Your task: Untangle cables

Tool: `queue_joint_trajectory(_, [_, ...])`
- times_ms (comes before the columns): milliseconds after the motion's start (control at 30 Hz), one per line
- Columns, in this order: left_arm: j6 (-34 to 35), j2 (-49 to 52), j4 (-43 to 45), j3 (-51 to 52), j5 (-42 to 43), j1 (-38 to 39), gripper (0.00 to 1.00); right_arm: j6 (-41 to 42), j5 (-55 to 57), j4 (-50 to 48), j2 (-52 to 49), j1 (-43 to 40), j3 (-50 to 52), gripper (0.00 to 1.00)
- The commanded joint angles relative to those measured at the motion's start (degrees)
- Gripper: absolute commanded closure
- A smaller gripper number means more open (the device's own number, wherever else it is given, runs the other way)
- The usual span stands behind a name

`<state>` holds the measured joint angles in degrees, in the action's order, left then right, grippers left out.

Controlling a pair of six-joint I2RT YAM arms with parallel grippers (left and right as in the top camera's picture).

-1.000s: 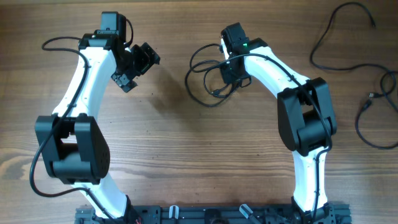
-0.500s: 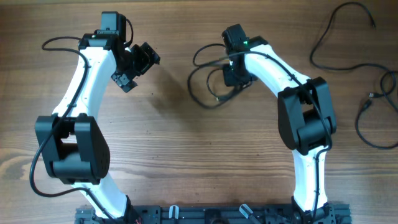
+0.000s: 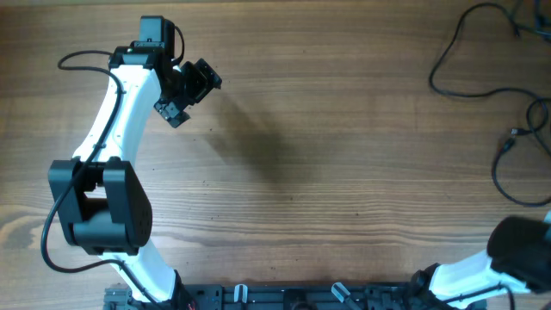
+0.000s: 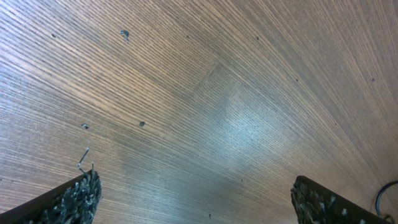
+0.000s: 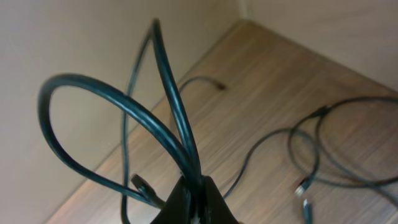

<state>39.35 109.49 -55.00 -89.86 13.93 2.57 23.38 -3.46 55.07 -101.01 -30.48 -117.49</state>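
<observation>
My right gripper (image 5: 196,188) is shut on a bundle of thin black cables (image 5: 166,106), which stand up in loops above the jaws, with a dark plug (image 5: 142,185) hanging to the left. The bundle is held well above the table. In the overhead view the right gripper and the bundle are out of frame; only the arm's lower part (image 3: 516,250) shows. Two loose cables lie at the table's far right (image 3: 461,52) (image 3: 516,159) and also show in the right wrist view (image 5: 311,140). My left gripper (image 3: 191,89) is open and empty over bare wood (image 4: 196,205).
The wooden table (image 3: 284,172) has a wall or pale board along one edge in the right wrist view (image 5: 74,43). The left arm's own black wire (image 3: 82,58) loops at the upper left. A black rail (image 3: 284,297) runs along the front edge.
The right arm has swung away from the table's centre and out of the overhead view, lifting the cable bundle off the wood. The left arm has not moved.
</observation>
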Motion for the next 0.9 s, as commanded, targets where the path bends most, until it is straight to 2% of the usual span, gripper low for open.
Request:
queue_joint_trajectory(0, [0.1, -1.0, 0.1, -0.1, -0.8, 0.0, 0.0, 2.3, 2.2, -4.4, -8.5, -1.9, 1.0, 0.96])
queue_joint_trajectory(100, [0.1, -1.0, 0.1, -0.1, -0.8, 0.0, 0.0, 2.2, 0.4, -9.8, -21.0, -1.4, 1.0, 0.95])
queue_joint_trajectory(133, [0.1, -1.0, 0.1, -0.1, -0.8, 0.0, 0.0, 2.0, -1.6, -11.1, -23.5, -1.4, 1.0, 0.8])
queue_joint_trajectory(167, [0.1, -1.0, 0.1, -0.1, -0.8, 0.0, 0.0, 1.7, -3.3, -11.6, -26.3, -1.4, 1.0, 0.32])
queue_joint_trajectory(200, [0.1, -1.0, 0.1, -0.1, -0.8, 0.0, 0.0, 2.2, -3.7, -11.2, -27.1, -1.4, 1.0, 0.04])
queue_joint_trajectory(233, [0.1, -1.0, 0.1, -0.1, -0.8, 0.0, 0.0, 2.1, -3.6, -10.9, -26.9, -1.5, 0.9, 0.0])
queue_joint_trajectory(367, [0.1, -1.0, 0.1, -0.1, -0.8, 0.0, 0.0, 1.7, -8.3, -9.1, -20.4, -1.6, 0.7, 0.0])
queue_joint_trajectory(467, [0.1, -1.0, 0.1, -0.1, -0.8, 0.0, 0.0, -4.0, -19.2, -5.8, -10.2, 0.5, 0.7, 0.01])
queue_joint_trajectory(533, [0.1, -1.0, 0.1, -0.1, -0.8, 0.0, 0.0, -7.7, -19.5, -0.8, -2.7, 4.6, 0.7, 0.0])
queue_joint_trajectory(667, [0.1, -1.0, 0.1, -0.1, -0.8, 0.0, 0.0, -21.6, -16.7, 18.1, 11.7, 23.6, 0.7, 0.01])
queue_joint_trajectory(700, [0.1, -1.0, 0.1, -0.1, -0.8, 0.0, 0.0, -21.0, -15.7, 24.5, 16.4, 34.5, 0.7, 0.0])
queue_joint_trajectory(800, [0.1, -1.0, 0.1, -0.1, -0.8, 0.0, 0.0, -18.7, -15.6, 28.4, 18.7, 44.4, 0.7, 0.0])
queue_joint_trajectory(867, [0.1, -1.0, 0.1, -0.1, -0.8, 0.0, 0.0, -18.6, -15.7, 29.0, 18.7, 46.0, 0.7, 0.0])
